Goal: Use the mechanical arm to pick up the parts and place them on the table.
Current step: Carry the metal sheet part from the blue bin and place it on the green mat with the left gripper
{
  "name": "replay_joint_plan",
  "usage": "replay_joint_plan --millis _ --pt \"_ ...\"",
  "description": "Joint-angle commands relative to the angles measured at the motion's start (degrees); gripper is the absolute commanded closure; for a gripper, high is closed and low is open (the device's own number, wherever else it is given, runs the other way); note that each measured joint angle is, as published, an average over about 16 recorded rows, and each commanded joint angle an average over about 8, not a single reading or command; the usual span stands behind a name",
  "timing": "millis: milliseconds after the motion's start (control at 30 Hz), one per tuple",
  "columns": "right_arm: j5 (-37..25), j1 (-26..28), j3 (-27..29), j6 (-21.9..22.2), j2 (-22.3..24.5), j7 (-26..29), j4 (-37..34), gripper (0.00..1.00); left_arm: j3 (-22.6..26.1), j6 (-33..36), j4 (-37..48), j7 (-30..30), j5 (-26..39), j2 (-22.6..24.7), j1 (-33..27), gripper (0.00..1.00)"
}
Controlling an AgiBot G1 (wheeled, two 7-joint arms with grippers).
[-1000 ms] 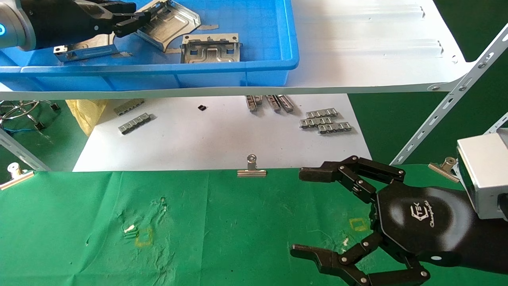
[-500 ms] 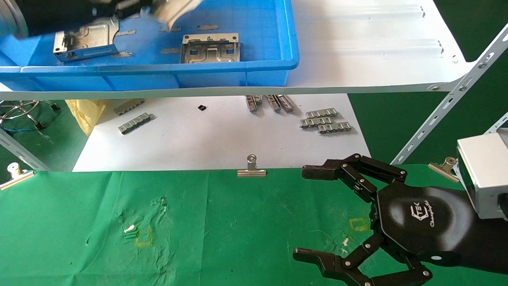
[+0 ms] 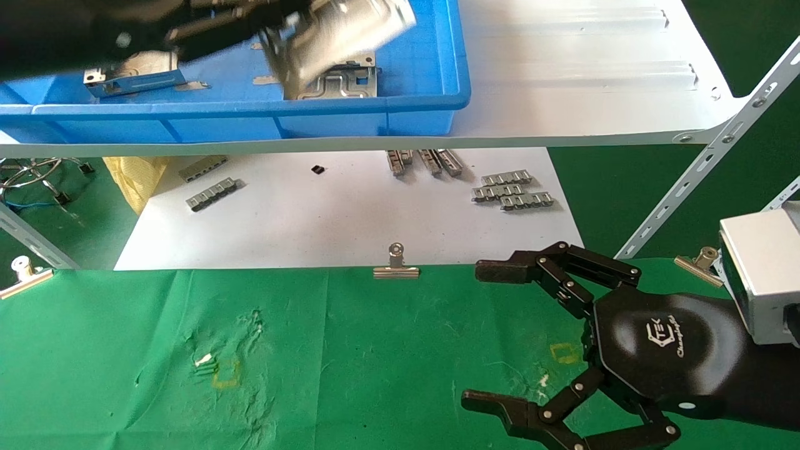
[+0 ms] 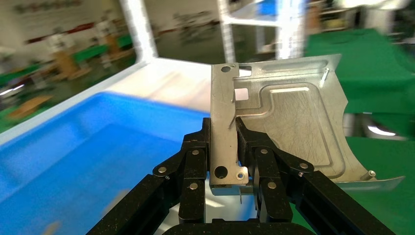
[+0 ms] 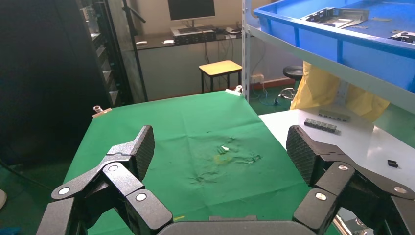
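My left gripper (image 3: pixel 275 25) is over the blue bin (image 3: pixel 250 109) at the back left. It is shut on the side wall of a silvery sheet-metal part (image 3: pixel 340 31) and holds it above the bin floor. In the left wrist view the fingers (image 4: pixel 254 147) pinch the part (image 4: pixel 293 127) upright. Two more parts (image 3: pixel 134 78) (image 3: pixel 340 84) lie in the bin. My right gripper (image 3: pixel 484 334) is open and empty, high over the green table (image 3: pixel 344 350) at the front right; it also shows in the right wrist view (image 5: pixel 220 147).
The bin stands on a white shelf board (image 3: pixel 575 75) with a slanted strut (image 3: pixel 706 169) at the right. Below it, a white sheet (image 3: pixel 350 219) carries grey ridged strips (image 3: pixel 512 190). Binder clips (image 3: pixel 396 265) grip the cloth's far edge.
My left gripper has lifted the part off the bin floor and carried it to the right. The right gripper has stayed almost still.
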Motion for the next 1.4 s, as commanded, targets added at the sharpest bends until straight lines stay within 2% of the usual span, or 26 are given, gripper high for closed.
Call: replay_joint_plan --millis 33,300,433,633,767,900,1067,1233,1300,1400 --pt "0.0 0.0 0.0 0.0 0.0 0.0 0.0 0.0 -0.3 3.9 -0.6 0.7 -0.4 -0.5 0.8 1.0" --pt "0.0 0.0 0.0 0.0 0.0 0.0 0.0 0.0 4.2 4.1 -23.6 0.2 -13.1 -9.9 14.4 1.0" --pt "0.0 0.0 0.0 0.0 0.0 0.0 0.0 0.0 7.5 3.3 -28.2 2.2 -16.7 -14.6 20.0 1.0" --pt "0.0 0.0 0.0 0.0 0.0 0.0 0.0 0.0 11.7 1.7 -22.5 14.2 -11.9 -16.8 23.3 1.0" --pt "0.0 0.0 0.0 0.0 0.0 0.0 0.0 0.0 13.8 0.7 -17.5 24.8 -6.9 -16.4 23.7 1.0" --pt "0.0 0.0 0.0 0.0 0.0 0.0 0.0 0.0 15.7 -0.3 -13.0 32.9 -2.6 -15.4 23.4 1.0" --pt "0.0 0.0 0.0 0.0 0.0 0.0 0.0 0.0 17.4 -0.5 -7.7 38.6 0.6 -13.7 22.6 1.0" --pt "0.0 0.0 0.0 0.0 0.0 0.0 0.0 0.0 18.2 0.1 -3.1 40.9 1.8 -12.5 21.9 0.99" --pt "0.0 0.0 0.0 0.0 0.0 0.0 0.0 0.0 18.4 0.6 -1.6 41.3 2.2 -12.0 21.6 0.9" --pt "0.0 0.0 0.0 0.0 0.0 0.0 0.0 0.0 18.9 1.4 0.1 41.6 2.7 -11.5 21.3 0.52"
